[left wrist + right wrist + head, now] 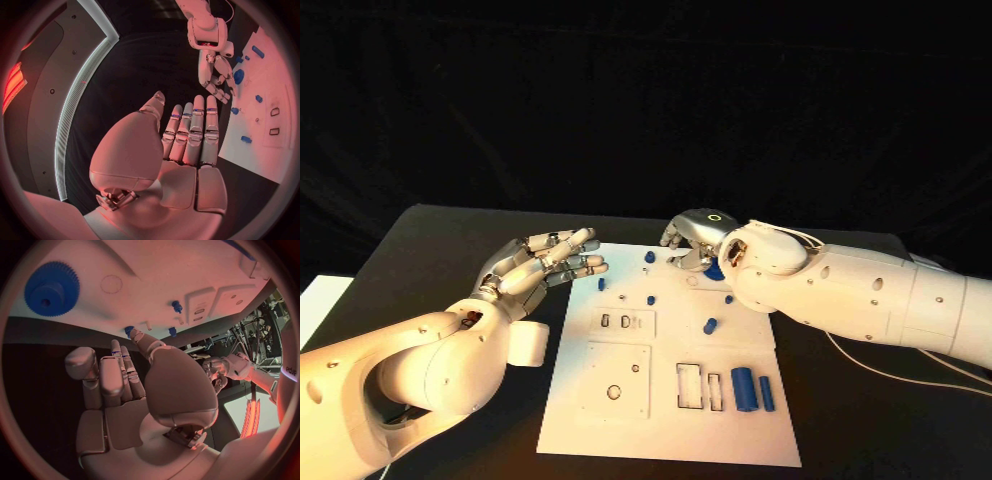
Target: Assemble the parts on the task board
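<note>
The task board (668,420) lies in the middle of the table (444,230). Two cylinders (753,389) lie side by side near the board's near right corner. Small parts (711,325) sit scattered across its far half. The left hand (538,268) hovers beside the board's far left edge, and the right hand (692,240) over its far edge.

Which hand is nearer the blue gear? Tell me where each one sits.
Right. The right hand hovers at the board's far edge with the blue gear just beside it. The left hand is off the task board, beyond its left edge.
</note>
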